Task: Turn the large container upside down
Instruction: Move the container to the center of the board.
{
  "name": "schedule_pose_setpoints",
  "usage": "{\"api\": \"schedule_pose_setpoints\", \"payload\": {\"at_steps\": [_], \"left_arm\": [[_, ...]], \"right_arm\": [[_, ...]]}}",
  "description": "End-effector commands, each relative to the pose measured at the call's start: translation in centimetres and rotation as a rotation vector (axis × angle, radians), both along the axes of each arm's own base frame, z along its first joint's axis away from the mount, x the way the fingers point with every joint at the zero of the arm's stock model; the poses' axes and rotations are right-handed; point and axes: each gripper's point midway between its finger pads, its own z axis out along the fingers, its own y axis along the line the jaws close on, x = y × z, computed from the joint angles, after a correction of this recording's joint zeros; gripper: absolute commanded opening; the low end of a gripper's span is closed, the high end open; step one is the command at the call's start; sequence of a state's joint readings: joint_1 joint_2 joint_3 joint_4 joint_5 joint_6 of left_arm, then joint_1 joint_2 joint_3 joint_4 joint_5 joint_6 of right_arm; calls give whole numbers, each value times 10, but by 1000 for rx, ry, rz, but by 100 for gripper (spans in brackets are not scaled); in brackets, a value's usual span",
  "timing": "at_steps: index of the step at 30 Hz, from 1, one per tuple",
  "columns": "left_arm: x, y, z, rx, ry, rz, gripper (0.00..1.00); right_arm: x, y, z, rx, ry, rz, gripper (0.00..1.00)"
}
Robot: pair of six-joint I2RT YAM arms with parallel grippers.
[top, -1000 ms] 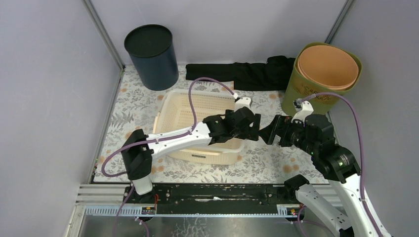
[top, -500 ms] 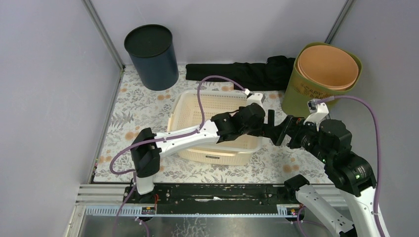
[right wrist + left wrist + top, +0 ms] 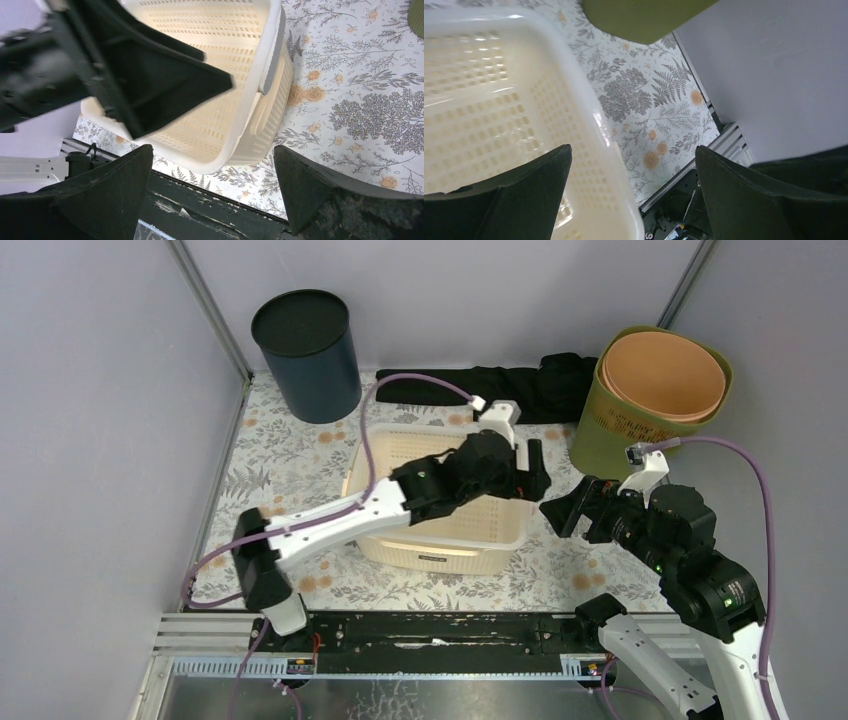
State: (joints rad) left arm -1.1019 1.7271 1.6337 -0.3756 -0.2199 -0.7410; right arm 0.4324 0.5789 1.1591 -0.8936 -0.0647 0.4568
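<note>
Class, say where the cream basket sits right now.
Top view: the cream basket stands upright mid-table, in front of the black cloth, between the dark blue bin rear left and the green bin rear right.

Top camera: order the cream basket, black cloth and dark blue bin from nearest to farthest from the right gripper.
1. Cream basket, just left of the right gripper.
2. Black cloth, at the back.
3. Dark blue bin, back-left corner.

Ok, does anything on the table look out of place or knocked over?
Nothing looks spilled or broken, and the cream basket sits upright. Two oddities at the back: a black cloth lies crumpled along the wall, and the green bin, with an orange bin nested inside, seems to lean.
</note>
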Motion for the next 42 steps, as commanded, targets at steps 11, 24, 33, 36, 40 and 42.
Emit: {"api": "schedule_pose_setpoints", "payload": {"at_steps": [11,24,33,36,40,42], "left_arm": [[-4,207,46,71,-115,339,100],[-37,263,46,59,-90,392,100],[-45,280,48,54,-87,421,100],[-48,285,50,44,-84,428,100],[-52,292,56,29,-89,440,100],[-54,297,58,24,-92,445,100]], "right_arm": [[15,69,-25,53,133,340,94],[25,119,-29,-6,139,560,86],[6,159,-52,-191,110,675,86],[2,168,-59,-284,71,689,87],[2,178,-74,-404,32,701,89],[3,184,-81,-439,20,714,90]]}}
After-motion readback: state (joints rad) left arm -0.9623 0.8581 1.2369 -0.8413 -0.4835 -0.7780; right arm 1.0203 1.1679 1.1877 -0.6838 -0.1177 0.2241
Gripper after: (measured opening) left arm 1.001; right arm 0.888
